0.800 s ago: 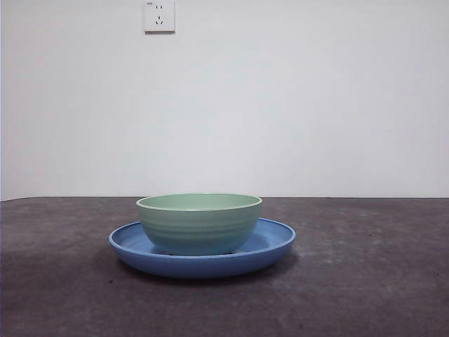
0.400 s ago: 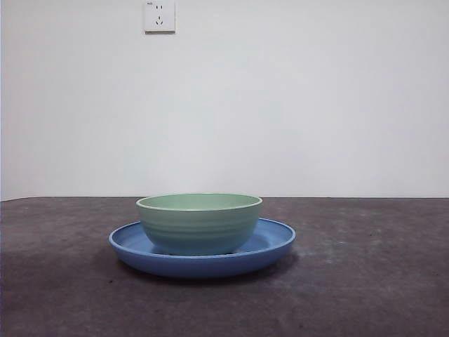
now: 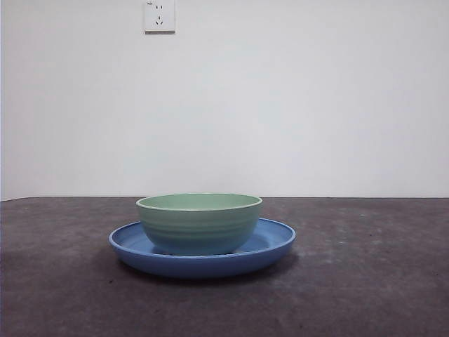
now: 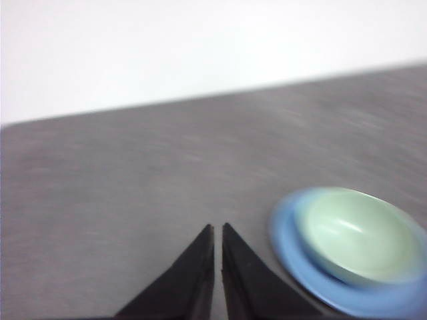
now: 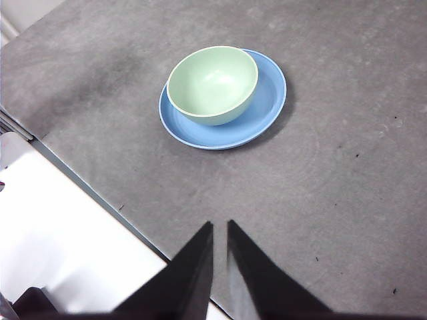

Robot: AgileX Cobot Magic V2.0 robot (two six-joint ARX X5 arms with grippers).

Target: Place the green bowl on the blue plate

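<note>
The pale green bowl (image 3: 199,222) stands upright inside the blue plate (image 3: 270,249), a little off the plate's centre, on the dark grey table. The right wrist view shows the bowl (image 5: 212,83) resting on the plate (image 5: 267,100) from above, well away from my right gripper (image 5: 219,228), whose jaws are shut and hold nothing. The left wrist view is blurred; in it the bowl (image 4: 357,233) on the plate (image 4: 293,250) lies to one side of my left gripper (image 4: 217,231), also shut and empty. Neither gripper appears in the front view.
A white wall with a socket (image 3: 159,15) stands behind the table. In the right wrist view the table's edge (image 5: 100,200) runs diagonally, with a white surface beyond it.
</note>
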